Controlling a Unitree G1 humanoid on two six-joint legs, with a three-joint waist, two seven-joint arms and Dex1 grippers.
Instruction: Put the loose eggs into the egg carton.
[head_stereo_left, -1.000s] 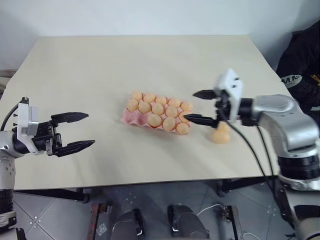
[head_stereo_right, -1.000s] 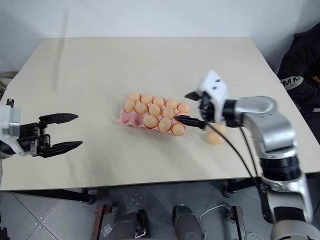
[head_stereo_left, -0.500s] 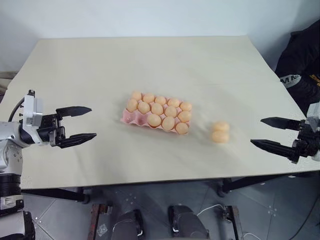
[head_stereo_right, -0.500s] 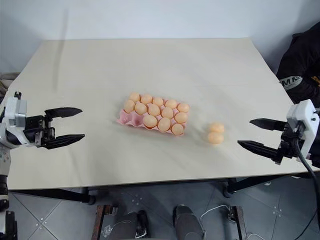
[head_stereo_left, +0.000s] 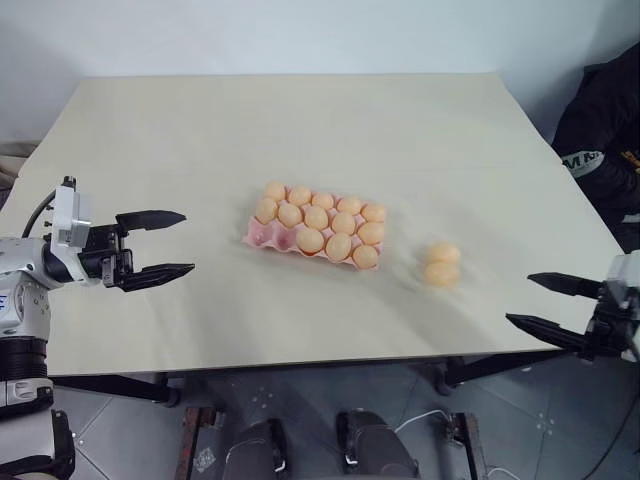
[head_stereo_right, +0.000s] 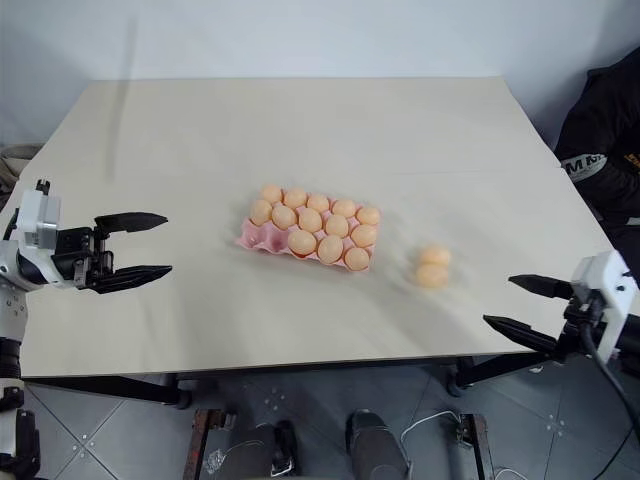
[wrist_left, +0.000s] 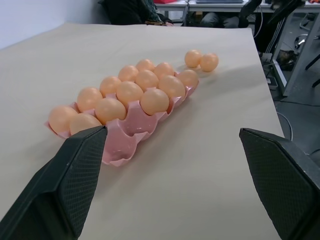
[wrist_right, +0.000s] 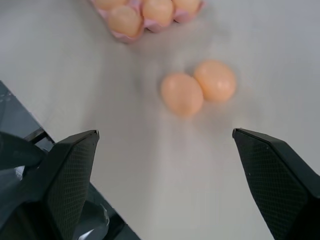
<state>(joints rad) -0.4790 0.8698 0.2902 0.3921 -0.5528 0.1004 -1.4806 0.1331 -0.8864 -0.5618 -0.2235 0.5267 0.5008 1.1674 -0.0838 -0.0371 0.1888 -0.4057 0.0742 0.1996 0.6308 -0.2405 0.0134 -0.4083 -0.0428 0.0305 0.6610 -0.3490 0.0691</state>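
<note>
Two loose eggs (head_stereo_left: 441, 264) lie touching on the bench (head_stereo_left: 300, 130), just right of the egg carton (head_stereo_left: 317, 225). The right claw (head_stereo_left: 552, 304), fingers wide apart and empty, is nearer them. The left claw (head_stereo_left: 153, 245) is open too.

Bare table (head_stereo_left: 200, 130) surrounds the egg carton (head_stereo_left: 262, 235); only two loose eggs (head_stereo_left: 441, 264), touching, sit right of it, well apart.
</note>
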